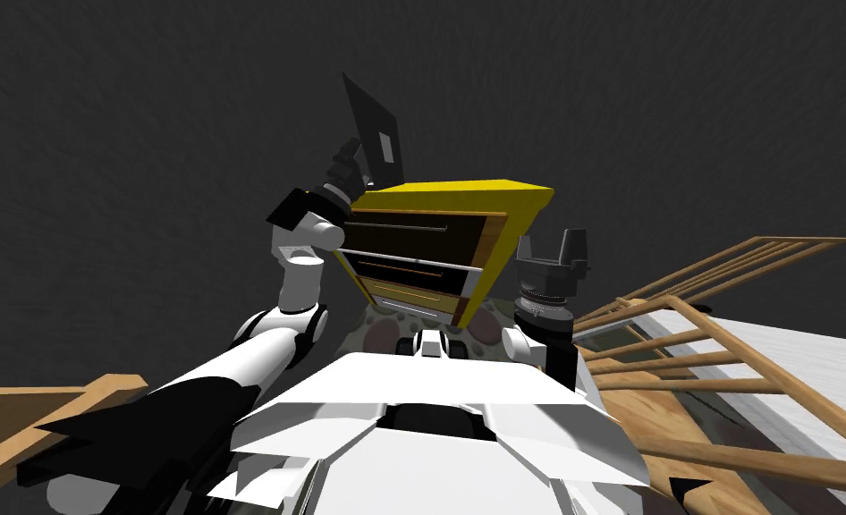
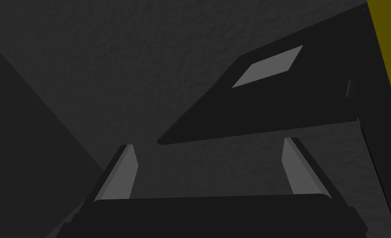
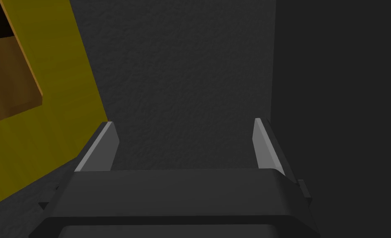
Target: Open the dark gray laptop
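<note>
The dark grey laptop (image 1: 374,128) stands on the left end of a yellow-topped cabinet (image 1: 466,192), its lid raised steeply. In the left wrist view the lid (image 2: 298,103) shows a pale grey patch, and its lower edge hangs just beyond my fingertips. My left gripper (image 1: 351,165) (image 2: 209,165) is open right beside the lid, with nothing between its fingers. My right gripper (image 1: 552,255) (image 3: 184,144) stands open and empty at the cabinet's right side, next to its yellow side panel (image 3: 37,136).
The cabinet's front shows several drawers (image 1: 412,264) with pale bar handles. A wooden railing frame (image 1: 725,358) slants across the right, and a wooden edge (image 1: 19,407) lies at the lower left. A speckled rug (image 1: 385,331) sits under the cabinet. Dark grey walls stand behind.
</note>
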`<state>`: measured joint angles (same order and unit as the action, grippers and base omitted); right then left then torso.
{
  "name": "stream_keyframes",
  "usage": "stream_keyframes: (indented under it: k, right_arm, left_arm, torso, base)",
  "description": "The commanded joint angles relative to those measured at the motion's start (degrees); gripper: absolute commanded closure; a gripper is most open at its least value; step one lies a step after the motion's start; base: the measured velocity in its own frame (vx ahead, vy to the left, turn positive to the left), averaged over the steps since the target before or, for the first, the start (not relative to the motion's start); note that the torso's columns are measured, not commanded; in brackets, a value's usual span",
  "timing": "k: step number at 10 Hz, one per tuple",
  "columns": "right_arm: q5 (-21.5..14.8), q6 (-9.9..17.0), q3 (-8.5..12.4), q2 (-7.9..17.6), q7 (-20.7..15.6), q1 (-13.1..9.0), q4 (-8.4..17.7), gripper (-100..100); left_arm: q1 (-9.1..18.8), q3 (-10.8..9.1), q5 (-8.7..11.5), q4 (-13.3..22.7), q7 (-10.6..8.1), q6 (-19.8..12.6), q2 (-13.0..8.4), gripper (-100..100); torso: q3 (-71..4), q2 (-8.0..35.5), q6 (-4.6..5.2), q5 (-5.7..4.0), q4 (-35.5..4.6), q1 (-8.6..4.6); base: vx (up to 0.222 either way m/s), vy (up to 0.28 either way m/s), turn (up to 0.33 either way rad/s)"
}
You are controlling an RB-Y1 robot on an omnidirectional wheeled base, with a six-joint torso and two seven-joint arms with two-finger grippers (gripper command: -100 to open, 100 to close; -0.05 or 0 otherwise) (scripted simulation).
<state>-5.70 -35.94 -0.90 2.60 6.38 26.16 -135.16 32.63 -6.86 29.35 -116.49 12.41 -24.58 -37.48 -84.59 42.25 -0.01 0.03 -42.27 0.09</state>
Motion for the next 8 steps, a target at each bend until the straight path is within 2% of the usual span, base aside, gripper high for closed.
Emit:
stream_keyframes:
  k: [1, 6, 7, 8]
  right_arm:
    - [0.00, 0.00, 0.00, 0.00, 0.00, 0.00, 0.00, 0]
    - [0.00, 0.00, 0.00, 0.00, 0.00, -0.01, 0.00, 0]
    - [0.00, 0.00, 0.00, -0.01, 0.00, -0.01, 0.00, 0]
    - [0.00, 0.00, -0.01, -0.01, 0.00, -0.01, 0.00, 0]
  left_arm:
    - [3.63, 0.27, 1.92, 2.41, -0.12, -4.53, -2.87, -100]
    - [8.41, 0.54, 4.84, 5.36, -0.21, -10.46, -7.64, -100]
    - [7.79, 0.57, 4.25, 4.82, -0.26, -9.67, -6.74, -100]
    - [9.27, -0.05, 5.04, 4.62, -0.80, -11.77, -7.86, -100]
  torso:
    - [0.02, 0.03, 0.00, -0.03, -0.01, -0.10]
    - [0.00, 0.01, 0.01, -0.03, -0.01, -0.07]
    - [-0.02, -0.01, 0.01, -0.04, -0.01, -0.09]
    - [0.02, 0.04, 0.00, -0.03, 0.00, -0.11]
  base:
    - [0.080, 0.027, -0.040]
    - [0.056, 0.028, -0.042]
    - [0.018, 0.011, -0.008]
    - [0.086, -0.017, -0.015]
